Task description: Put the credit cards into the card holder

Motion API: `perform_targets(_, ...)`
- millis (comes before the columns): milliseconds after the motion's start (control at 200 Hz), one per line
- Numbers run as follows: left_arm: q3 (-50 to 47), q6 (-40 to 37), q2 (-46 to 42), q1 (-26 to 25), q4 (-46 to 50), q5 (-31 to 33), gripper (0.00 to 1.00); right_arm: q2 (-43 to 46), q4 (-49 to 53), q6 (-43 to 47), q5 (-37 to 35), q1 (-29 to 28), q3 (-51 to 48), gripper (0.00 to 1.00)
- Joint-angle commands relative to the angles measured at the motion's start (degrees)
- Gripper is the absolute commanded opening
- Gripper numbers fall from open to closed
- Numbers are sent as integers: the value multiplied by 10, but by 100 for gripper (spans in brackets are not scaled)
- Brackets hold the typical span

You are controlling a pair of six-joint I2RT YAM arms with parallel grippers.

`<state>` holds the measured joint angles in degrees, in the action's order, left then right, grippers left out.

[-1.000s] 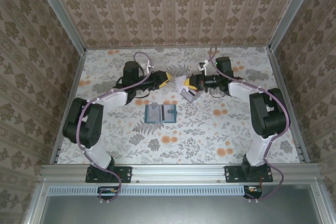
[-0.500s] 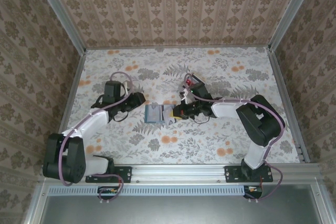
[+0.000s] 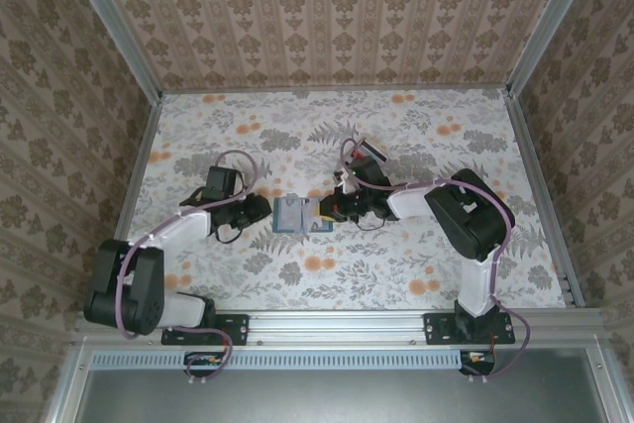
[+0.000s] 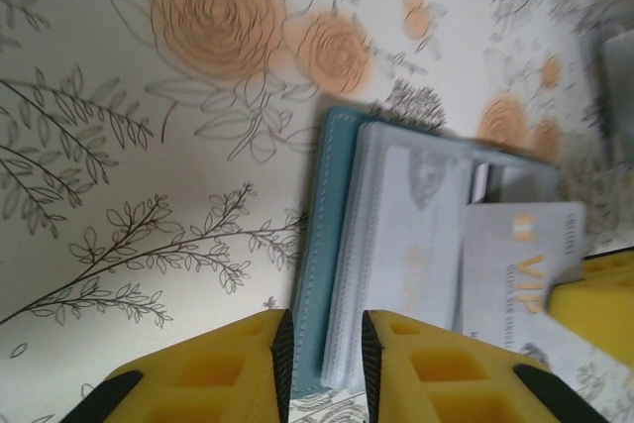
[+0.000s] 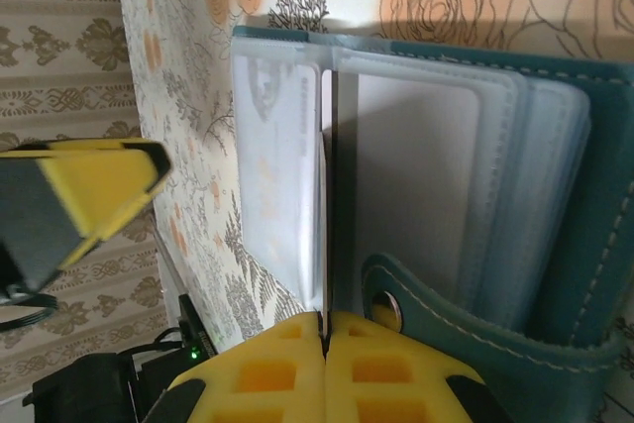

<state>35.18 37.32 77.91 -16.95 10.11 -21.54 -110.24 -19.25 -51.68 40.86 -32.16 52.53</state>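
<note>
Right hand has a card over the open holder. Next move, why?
Probably ease the right hand toward the left hand, sliding its pale grey VIP card into the clear sleeves of the teal card holder. The card overlaps the holder only partly, and the left hand sits at the opposite end, likely bracing it.

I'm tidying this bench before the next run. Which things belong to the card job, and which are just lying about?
Job: open card holder; grey card pinched in the right gripper; another card already slotted inside the holder.
Not the job: flowered table cover; patterned walls.
</note>
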Motion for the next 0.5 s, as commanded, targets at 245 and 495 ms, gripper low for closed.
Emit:
perform_targets(245,29,-15,77,-29,-16,-1,25,-29,-34,-22,8,-4,16,4)
perform_targets(495,33,-5,113,-46,-38,-8,24,-47,-25,-18,16,-7,33,4)
